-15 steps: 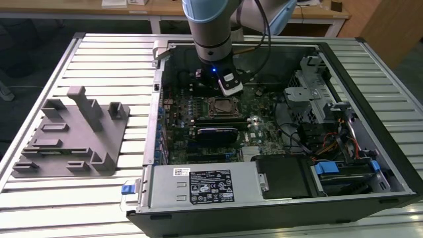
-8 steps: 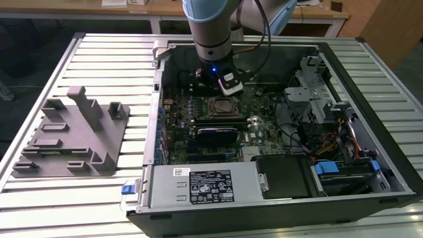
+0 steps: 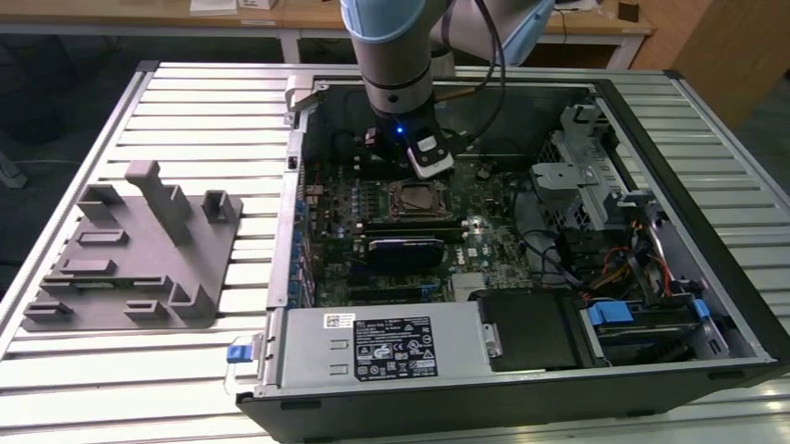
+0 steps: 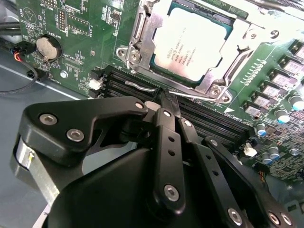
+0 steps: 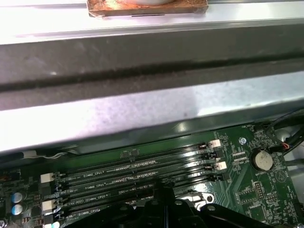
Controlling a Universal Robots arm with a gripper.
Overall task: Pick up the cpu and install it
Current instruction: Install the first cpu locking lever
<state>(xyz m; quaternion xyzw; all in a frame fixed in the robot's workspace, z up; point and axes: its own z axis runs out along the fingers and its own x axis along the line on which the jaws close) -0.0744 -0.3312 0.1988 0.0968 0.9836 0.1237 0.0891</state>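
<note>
The cpu (image 4: pixel 190 45) lies flat in its socket on the green motherboard, silver top up, with the metal socket frame (image 4: pixel 142 38) folded down around its edges. In the exterior view the cpu (image 3: pixel 416 197) shows in the middle of the open computer case. My gripper (image 4: pixel 166 100) is shut, its black fingers pressed together. Its tips rest at the thin socket lever (image 4: pixel 202 96) that runs along the socket's edge, beside the memory slots. In the exterior view the arm reaches down into the case just behind the socket. The first wrist view shows the gripper (image 5: pixel 164 191) over the memory slots (image 5: pixel 133 173).
A grey moulded tray (image 3: pixel 136 250) with upright posts stands on the slatted table at the exterior view's left. Inside the case are the power supply (image 3: pixel 370 347), a drive cage (image 3: pixel 593 176) with cables, and a coin battery (image 4: pixel 46 47). The case wall (image 5: pixel 142 109) rises close by.
</note>
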